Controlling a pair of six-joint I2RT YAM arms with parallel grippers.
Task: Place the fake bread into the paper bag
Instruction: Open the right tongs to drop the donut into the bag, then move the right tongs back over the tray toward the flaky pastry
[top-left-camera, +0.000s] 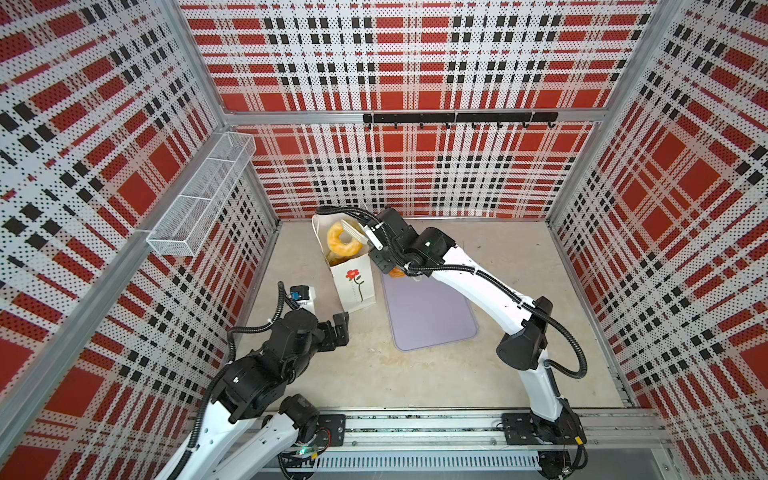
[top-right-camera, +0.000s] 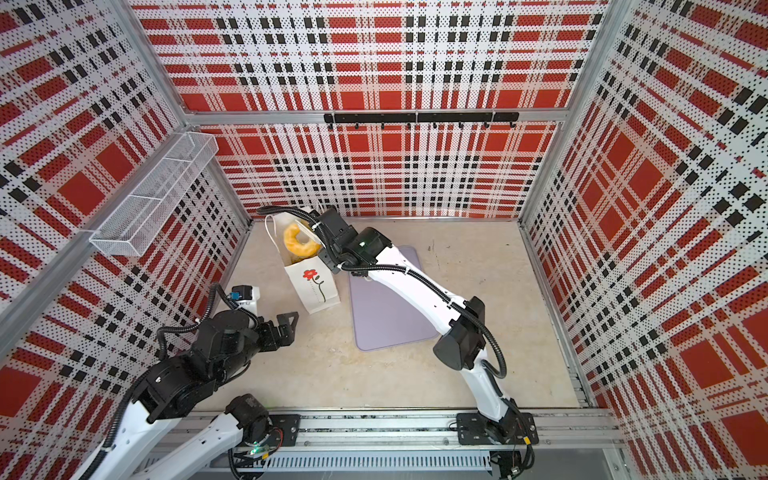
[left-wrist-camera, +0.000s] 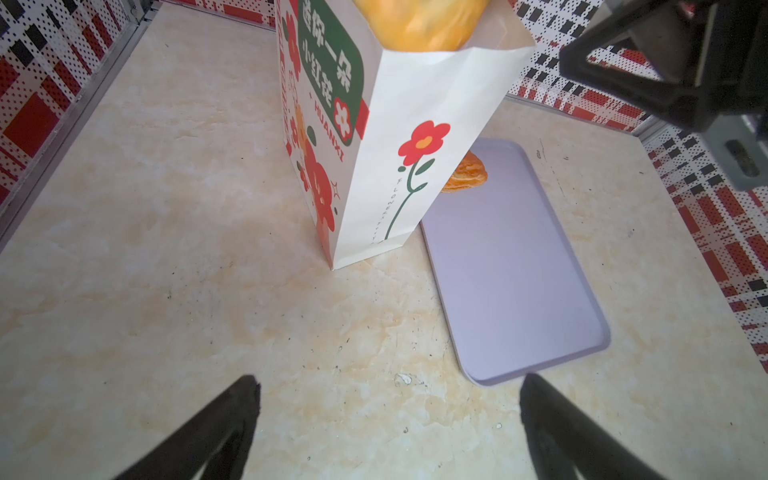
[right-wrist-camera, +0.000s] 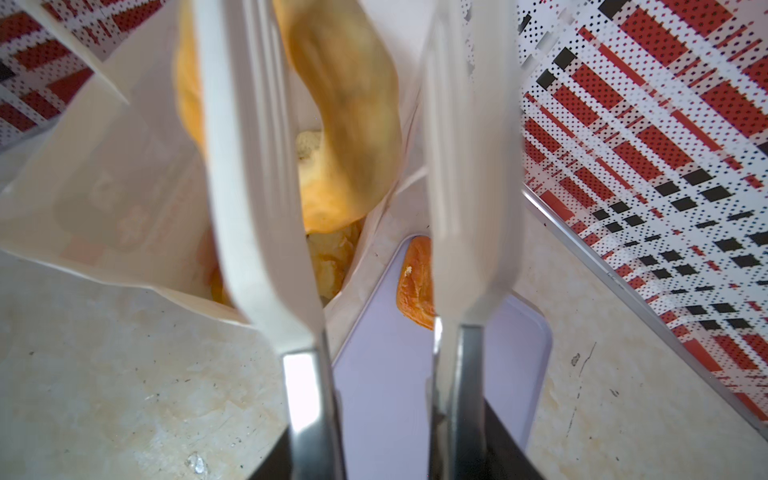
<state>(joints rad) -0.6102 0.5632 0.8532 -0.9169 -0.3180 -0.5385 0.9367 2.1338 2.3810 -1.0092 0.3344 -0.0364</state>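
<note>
Fake bread shows mainly as a ring doughnut (top-left-camera: 344, 244) standing on edge in the open mouth of the paper bag (top-left-camera: 354, 286), just left of the centre of both top views. Paler pastries lie beneath it inside the bag in the right wrist view. The right fingers (right-wrist-camera: 249, 166), 2 white blades, reach over the bag's mouth with the blurred doughnut between them. They stand partly apart: 1 overlaps the doughnut's edge, and a strip of white bag shows between the doughnut and the other, so they look parted rather than clamped on it. The left fingers (left-wrist-camera: 232, 419), black, are spread wide and hold nothing. They hover over bare tabletop (top-left-camera: 415, 374) at the lower left of the bag, apart from it. 1 flaky pastry (left-wrist-camera: 465, 174) lies at the far end of the lilac tray (top-left-camera: 430, 316), just beside the bag and largely hidden under the right wrist in the top views. The tray lies flat just right of the bag. The tabletop is beige, marbled and scuffed. Perforated walls (top-left-camera: 415, 62) in red, white and black plaid close in 3 sides. A white mesh basket (top-left-camera: 199, 195) hangs on the wall at the left of the frame, and a black hook rail (top-left-camera: 459, 117) on the back wall. Both arms rise from a metal rail (top-left-camera: 415, 428) along the bottom edge.
</note>
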